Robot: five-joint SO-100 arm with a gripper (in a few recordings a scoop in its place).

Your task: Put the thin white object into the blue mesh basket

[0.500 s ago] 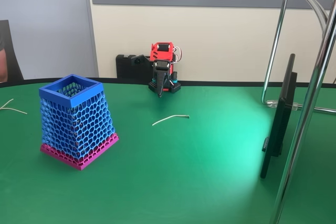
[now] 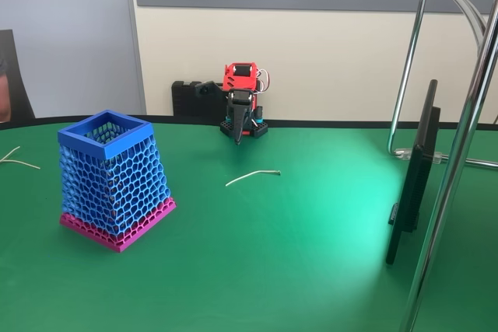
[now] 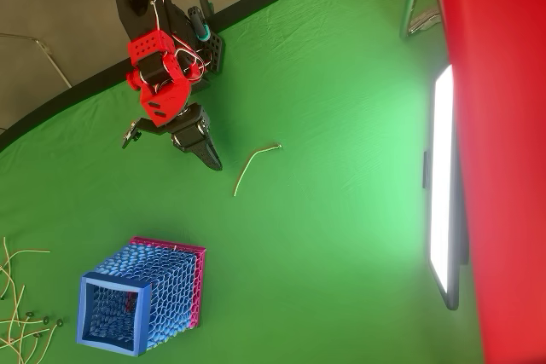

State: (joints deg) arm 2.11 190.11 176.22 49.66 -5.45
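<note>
— Green cloth is covering the table (image 2: pixel 311 270); where is the thin white object (image 2: pixel 253 176) lying?

— It is lying flat on the cloth near the middle, well apart from the blue mesh basket (image 2: pixel 113 172), which is standing upright at the left in the fixed view.

— And the arm?

— The red-and-black arm (image 3: pixel 162 83) is folding down at the table's far edge, its fingers (image 3: pixel 209 155) pressing together, pointing toward the object without touching it.

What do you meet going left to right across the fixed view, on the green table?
Forked white strands → blue mesh basket → gripper → thin white object → dark screen.
</note>
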